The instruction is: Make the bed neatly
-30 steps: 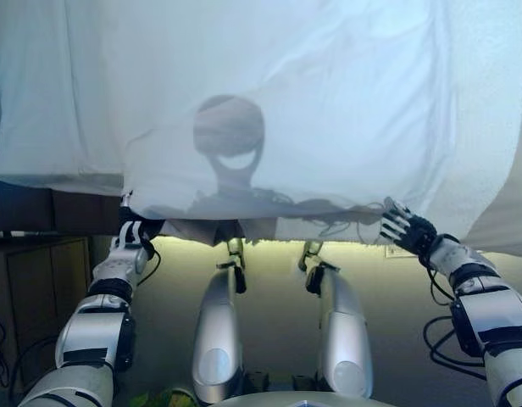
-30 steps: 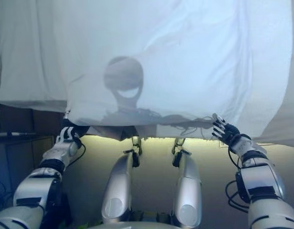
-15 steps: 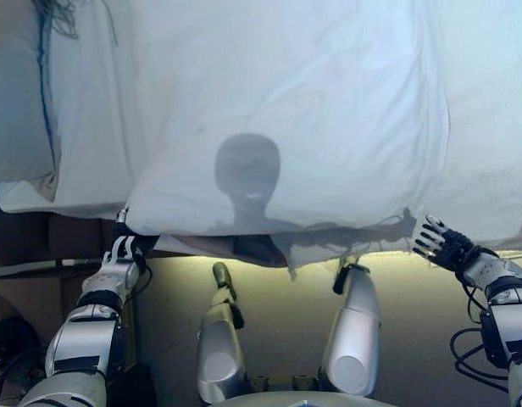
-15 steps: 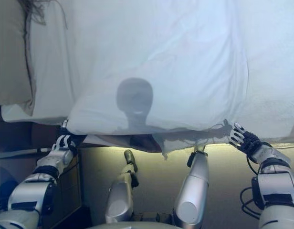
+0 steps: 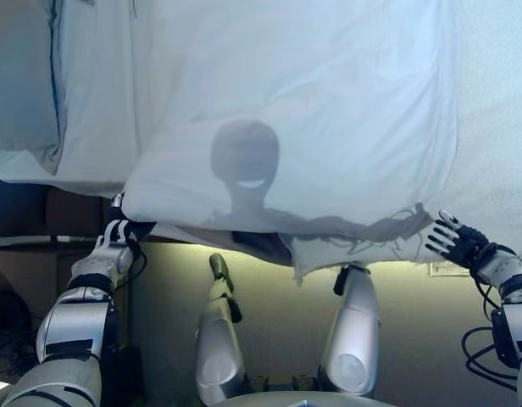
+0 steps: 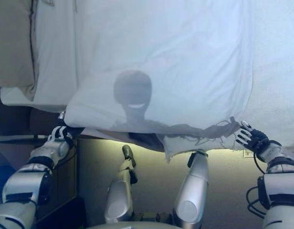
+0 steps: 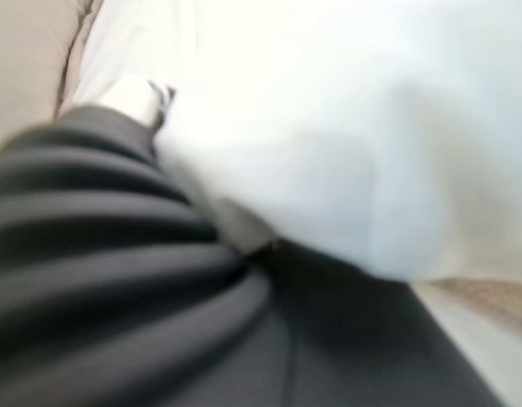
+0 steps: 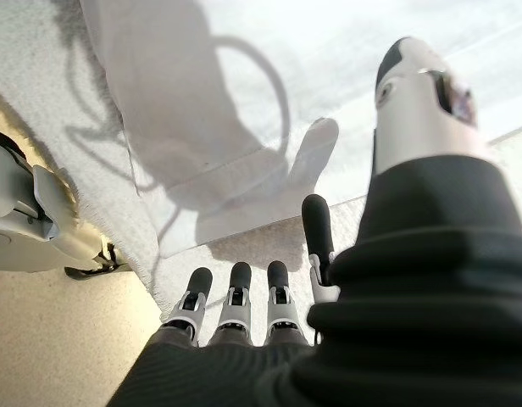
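1. Presently, your left hand (image 5: 115, 237) sits at the near left corner of the white sheet (image 5: 312, 110), directly below the cloth's lower edge. Its own wrist view shows the dark ribbed cover pressed against white cloth, with the fingers buried in the fabric. They grip it.

2. Your right hand (image 6: 252, 139) is at the near right side of the bed (image 6: 280, 95), just beside the sheet's near right corner (image 5: 413, 233). Its fingers (image 8: 236, 297) are straight and spread, and its wrist view shows them clear of the cloth, holding nothing. The thumb (image 8: 418, 93) stands apart from them.

3. The sheet lies draped over the bed and covers most of the surface in the head views. Its near edge runs between your two hands, and it is not straight: a ragged fold (image 5: 308, 254) hangs down past the bed's edge near the middle, closer to the right hand.

4. The sheet's right border (image 5: 452, 110) runs up the bed, with textured white bedding exposed beyond it on the right.

5. A pillow (image 5: 24, 76) lies at the far left of the bed, left of the sheet, well apart from both hands.
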Robot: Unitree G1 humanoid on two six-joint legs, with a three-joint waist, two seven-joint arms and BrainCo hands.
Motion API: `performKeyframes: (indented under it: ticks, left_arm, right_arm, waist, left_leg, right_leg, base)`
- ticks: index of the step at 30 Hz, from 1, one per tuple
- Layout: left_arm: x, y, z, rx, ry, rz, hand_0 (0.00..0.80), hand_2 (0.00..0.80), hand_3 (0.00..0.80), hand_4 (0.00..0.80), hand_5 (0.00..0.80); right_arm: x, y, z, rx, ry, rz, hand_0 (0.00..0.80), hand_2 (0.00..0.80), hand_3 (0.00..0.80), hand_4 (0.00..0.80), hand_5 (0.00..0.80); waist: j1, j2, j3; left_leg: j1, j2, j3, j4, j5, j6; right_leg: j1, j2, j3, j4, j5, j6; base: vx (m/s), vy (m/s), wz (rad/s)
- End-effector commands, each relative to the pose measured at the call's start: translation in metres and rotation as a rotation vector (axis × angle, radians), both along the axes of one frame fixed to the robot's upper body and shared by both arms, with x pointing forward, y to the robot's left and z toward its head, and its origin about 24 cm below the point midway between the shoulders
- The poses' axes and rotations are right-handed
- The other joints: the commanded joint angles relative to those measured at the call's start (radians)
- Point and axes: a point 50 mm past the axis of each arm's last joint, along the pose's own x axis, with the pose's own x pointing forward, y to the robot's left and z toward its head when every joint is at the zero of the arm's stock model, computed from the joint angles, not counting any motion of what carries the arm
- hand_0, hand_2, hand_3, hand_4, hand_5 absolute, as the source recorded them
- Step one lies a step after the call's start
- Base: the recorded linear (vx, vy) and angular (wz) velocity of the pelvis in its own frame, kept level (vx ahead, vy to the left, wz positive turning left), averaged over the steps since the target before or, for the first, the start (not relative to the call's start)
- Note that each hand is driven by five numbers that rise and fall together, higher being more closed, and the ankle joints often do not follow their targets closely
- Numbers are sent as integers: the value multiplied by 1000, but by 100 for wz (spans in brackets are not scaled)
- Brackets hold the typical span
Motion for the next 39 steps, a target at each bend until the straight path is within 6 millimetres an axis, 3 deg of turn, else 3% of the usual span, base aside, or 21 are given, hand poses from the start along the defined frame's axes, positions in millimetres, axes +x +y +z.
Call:
performKeyframes:
  ticks: [1,8,11,13,15,17,18,19,21,22,23,24,25,26,27,28,30,31,33,37,39]
  left_arm:
    - [-24,105,83,142,-160,366,800,800,800,800,800]
    - [-31,115,87,133,-198,400,800,800,800,800,800]
    - [-30,113,91,134,-242,361,800,800,800,800,800]
    - [-29,110,91,150,-246,317,800,800,800,800,800]
    - [-31,108,87,138,-231,290,800,800,800,800,800]
    - [-32,105,78,128,-230,283,800,800,800,800,800]
    - [-33,104,73,127,-221,278,800,800,800,800,800]
    - [-36,102,63,125,-206,272,800,800,800,800,800]
    - [-42,95,39,114,-164,268,800,800,800,800,800]
    - [-42,89,31,105,-152,266,800,800,800,800,800]
    - [-40,84,24,104,-144,264,800,800,800,800,800]
    - [-36,71,14,111,-134,252,800,800,800,800,800]
    - [-32,62,10,118,-135,236,800,800,800,800,800]
    - [-26,52,9,123,-147,216,800,800,800,800,800]
    - [-23,48,10,114,-149,203,800,800,800,800,800]
    - [-21,40,8,142,-142,166,800,800,800,800,800]
    - [-24,37,0,158,-123,150,800,800,800,800,800]
    - [-29,42,-2,174,-103,152,800,800,800,800,800]
    - [-37,57,-1,180,-88,196,800,800,800,800,800]
    - [-53,88,8,200,-40,295,800,800,800,800,800]
    - [-62,96,4,197,-22,318,800,800,800,800,800]
  right_arm:
    - [9,0,13,-6,-37,0,0,0,0,0,0]
    - [20,0,30,-30,-65,10,0,0,0,0,0]
    - [18,-4,32,-23,-73,-21,0,0,0,0,0]
    - [14,-8,32,-11,-81,-41,0,0,0,0,0]
    - [13,-8,30,-2,-84,-41,0,0,0,0,0]
    - [18,3,23,22,-78,-1,0,0,0,0,0]
    - [18,6,18,30,-63,6,0,0,0,0,0]
    - [15,12,8,44,-35,20,0,0,0,0,0]
    - [6,27,-21,80,31,53,0,0,0,0,0]
    - [2,36,-34,104,66,74,0,0,0,0,0]
    - [-2,43,-45,119,81,91,0,0,0,0,0]
    - [-8,56,-62,167,96,111,0,0,0,0,0]
    - [-13,62,-72,178,113,115,0,0,0,0,0]
    - [-17,69,-81,198,124,98,0,0,0,0,0]
    - [-22,73,-88,202,141,86,0,0,0,0,0]
    - [-27,81,-98,208,156,74,0,0,0,0,0]
    - [-39,71,-102,189,187,50,0,0,0,0,0]
    - [-45,61,-100,180,194,37,0,0,0,0,0]
    - [-52,48,-97,173,191,41,0,0,0,0,0]
    - [-51,39,-91,150,188,15,0,0,0,0,0]
    - [-56,34,-90,140,195,-11,0,0,0,0,0]
  waist:
    - [41,-40,-13]
    - [65,-53,-9]
    - [65,-59,-16]
    - [73,-67,-24]
    - [85,-65,-29]
    - [104,-64,-25]
    - [107,-59,-28]
    - [107,-54,-31]
    - [105,-39,-44]
    - [101,-37,-50]
    - [95,-39,-60]
    - [70,-43,-74]
    - [55,-48,-80]
    - [56,-56,-94]
    - [52,-49,-94]
    - [40,-42,-90]
    - [47,-48,-98]
    - [42,-53,-99]
    - [47,-60,-95]
    - [43,-83,-102]
    - [42,-90,-102]
  left_leg:
    - [-59,102,-87,50,-41,-32]
    - [-94,72,-126,144,-80,-32]
    - [-106,57,-129,241,-133,-29]
    - [-125,41,-128,325,-187,-22]
    - [-120,11,-103,373,-241,-2]
    - [-76,-1,-35,370,-257,20]
    - [-51,-11,-35,368,-287,30]
    - [-27,-33,-30,355,-288,52]
    - [45,-67,-2,262,-247,82]
    - [78,-83,10,189,-217,92]
    - [107,-101,15,115,-184,92]
    - [131,-134,26,15,-121,93]
    - [157,-162,19,-27,-109,88]
    - [177,-184,40,-57,-106,94]
    - [195,-192,10,-85,-97,103]
    - [197,-203,-19,-101,-85,111]
    - [204,-177,28,-78,-82,98]
    - [205,-163,32,-58,-84,90]
    - [189,-129,-1,-14,-91,82]
    - [166,-11,-21,22,-90,69]
    - [159,19,-46,24,-83,61]
  right_leg:
    - [73,-93,73,-100,47,72]
    - [109,-106,54,-158,87,79]
    - [146,-135,55,-208,129,81]
    - [187,-172,44,-287,201,86]
    - [219,-199,11,-391,268,85]
    - [229,-202,-79,-361,289,84]
    - [241,-183,-72,-315,242,84]
    - [238,-158,-71,-229,191,64]
    - [214,-82,-85,-12,70,28]
    - [201,-21,-99,65,4,22]
    - [201,46,-111,79,-48,7]
    - [206,212,-122,59,-77,-34]
    - [211,265,-111,13,-48,-33]
    - [260,258,-155,-92,-48,-46]
    - [289,281,-128,-120,-36,-51]
    - [294,329,-85,-143,-37,-66]
    - [359,317,-158,-227,-52,-96]
    - [379,322,-153,-258,-50,-106]
    - [380,319,-136,-266,-50,-118]
    - [300,276,-115,-159,-89,-131]
    - [271,259,-99,-103,-109,-132]
  base:
    - [-117,76,10]
    - [-62,128,5]
    - [7,202,7]
    - [32,200,0]
    - [47,311,-6]
    - [64,472,-16]
    - [128,515,-42]
    - [177,494,-53]
    - [130,473,-54]
    - [117,229,-55]
    - [65,119,-47]
    - [43,-33,-39]
    - [39,-89,-23]
    - [120,-103,21]
    - [120,-100,82]
    - [94,-61,94]
    - [77,-19,39]
    - [77,44,25]
    - [6,107,25]
    - [-66,207,-8]
    - [-11,257,-23]
